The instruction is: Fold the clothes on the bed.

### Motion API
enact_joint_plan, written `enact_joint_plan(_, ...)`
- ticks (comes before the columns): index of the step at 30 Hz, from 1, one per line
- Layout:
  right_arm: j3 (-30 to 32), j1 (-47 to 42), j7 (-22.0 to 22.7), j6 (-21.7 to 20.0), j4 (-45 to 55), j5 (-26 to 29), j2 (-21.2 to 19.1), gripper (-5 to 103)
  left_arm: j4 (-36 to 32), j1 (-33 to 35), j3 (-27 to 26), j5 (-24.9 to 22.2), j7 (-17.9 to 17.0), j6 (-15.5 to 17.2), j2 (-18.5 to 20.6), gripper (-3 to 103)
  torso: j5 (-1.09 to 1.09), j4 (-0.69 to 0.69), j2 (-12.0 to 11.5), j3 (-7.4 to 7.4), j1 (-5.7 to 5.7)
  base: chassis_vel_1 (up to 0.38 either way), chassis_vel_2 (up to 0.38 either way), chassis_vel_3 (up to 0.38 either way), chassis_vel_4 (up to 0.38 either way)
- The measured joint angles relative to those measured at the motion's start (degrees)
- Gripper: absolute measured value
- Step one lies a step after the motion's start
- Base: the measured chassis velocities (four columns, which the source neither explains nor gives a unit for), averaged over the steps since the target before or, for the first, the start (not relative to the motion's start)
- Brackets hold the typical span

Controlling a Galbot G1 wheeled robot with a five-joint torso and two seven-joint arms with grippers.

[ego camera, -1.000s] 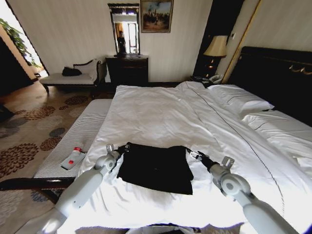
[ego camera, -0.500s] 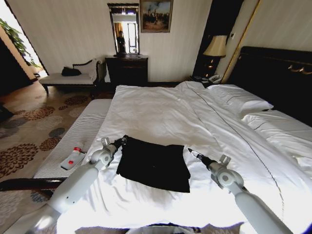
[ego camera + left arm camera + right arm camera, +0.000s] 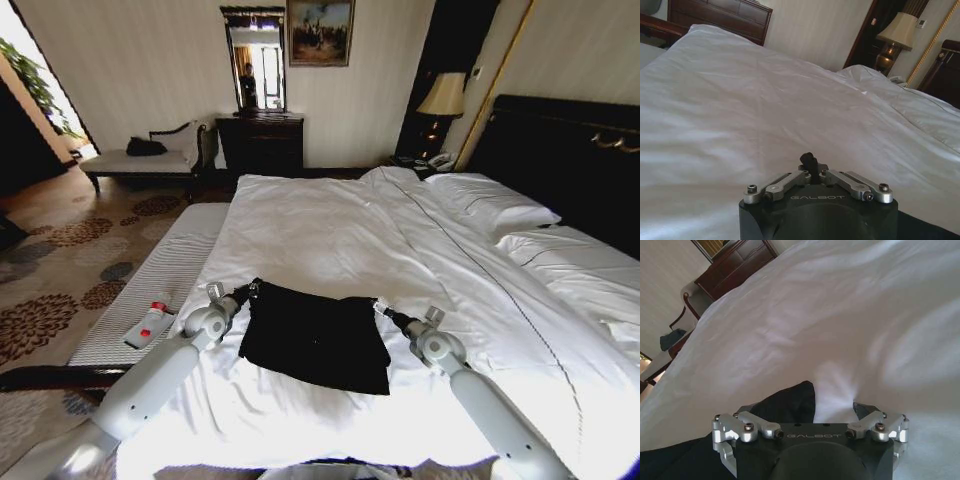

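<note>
The left gripper has its jaws drawn together at the far left corner of the black soft-fabric T-shirt; in the left wrist view the two dark fingers stand pressed against each other above the white sheet, and whether cloth is pinched between them cannot be told. The right gripper sits at the shirt's far right corner with its jaws spread wide: in the right wrist view a raised point of the black fabric rises next to one side of the gripper, while the other dark finger stands apart over bare sheet.

The T-shirt lies folded into a rough square, flat on the near part of the large double bed with white sheets, between the two arms. White pillows rest against the tall dark headboard on the right. Beside the bed on the left runs a grey striped upholstered bench, and on it lies a small white bottle with a red cap.
</note>
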Motion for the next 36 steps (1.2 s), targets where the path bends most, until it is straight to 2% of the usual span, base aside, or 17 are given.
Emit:
enact_joint_plan(7,-1.34,1.97,-0.11,-0.20,-2.53,0.12,0.56,101,0.17,-0.37,0.69,0.04,-0.02,0.02,-0.11,2,0.00,-0.01,0.00,0.00,0.00,0.000,0.000,0.000,0.000)
enact_joint_plan(10,-1.64,2.39,-0.34,-0.23,-3.13,0.29,0.66,87,0.30,-0.54,0.73,0.04,0.10,0.06,-0.12,2,0.00,0.00,0.00,0.00,0.00,0.000,0.000,0.000,0.000)
enact_joint_plan(12,-1.70,2.40,-0.58,-0.22,-3.13,0.28,0.66,87,0.33,-0.59,0.74,0.04,0.15,0.06,-0.12,2,0.00,-0.01,0.00,0.00,0.00,0.000,0.000,0.000,0.000)
enact_joint_plan(15,-1.89,2.52,-0.89,-0.23,-3.11,0.22,0.74,71,0.49,-0.76,0.82,0.07,0.28,0.08,-0.18,2,0.01,-0.01,0.00,0.00,0.00,0.000,0.000,0.000,0.000)
enact_joint_plan(16,-1.89,2.52,-0.89,-0.23,-3.11,0.22,0.74,71,0.49,-0.76,0.82,0.07,0.28,0.08,-0.18,2,0.01,-0.01,0.00,0.00,0.00,0.000,0.000,0.000,0.000)
enact_joint_plan(18,-1.91,2.62,-0.90,-0.23,-3.11,0.22,0.76,60,0.54,-0.77,0.84,0.12,0.31,0.08,-0.34,2,0.01,0.00,0.00,0.00,0.00,0.000,0.000,0.000,0.000)
enact_joint_plan(21,-1.91,2.64,-0.91,-0.23,-3.07,0.22,0.71,54,0.53,-0.75,0.85,0.23,0.32,0.08,-0.51,2,0.01,0.00,0.00,0.00,0.00,0.000,0.000,0.000,0.000)
enact_joint_plan(25,-1.86,2.59,-0.91,-0.18,-2.72,0.22,0.67,33,0.54,-0.56,0.80,0.37,0.35,0.08,-0.65,2,0.01,0.00,0.00,0.00,0.00,0.000,0.000,0.000,0.000)
enact_joint_plan(26,-1.86,2.59,-0.91,-0.18,-2.72,0.22,0.67,33,0.54,-0.56,0.80,0.37,0.35,0.08,-0.65,2,0.01,0.00,0.00,0.00,0.00,0.000,0.000,0.000,0.000)
enact_joint_plan(29,-1.70,2.27,-0.90,-0.11,-2.25,0.18,0.61,16,0.73,-0.54,0.52,0.38,0.38,0.09,-0.83,2,0.01,0.00,0.00,0.00,0.00,0.000,0.000,0.000,0.000)
enact_joint_plan(31,-1.69,2.23,-0.89,-0.09,-2.21,0.14,0.60,16,0.79,-0.53,0.47,0.38,0.38,0.09,-0.90,2,0.01,0.00,0.00,0.00,0.00,0.000,0.000,0.000,0.000)
enact_joint_plan(34,-1.61,2.14,-0.89,-0.03,-2.19,0.05,0.62,3,0.96,-0.54,0.44,0.38,0.39,0.08,-1.14,2,0.01,0.00,0.00,0.00,0.00,0.000,0.000,0.000,0.000)
enact_joint_plan(36,-1.59,2.10,-0.88,-0.01,-2.19,0.00,0.64,1,0.99,-0.54,0.40,0.38,0.39,0.08,-1.22,2,0.01,0.00,0.00,0.00,0.00,0.000,0.000,0.000,0.000)
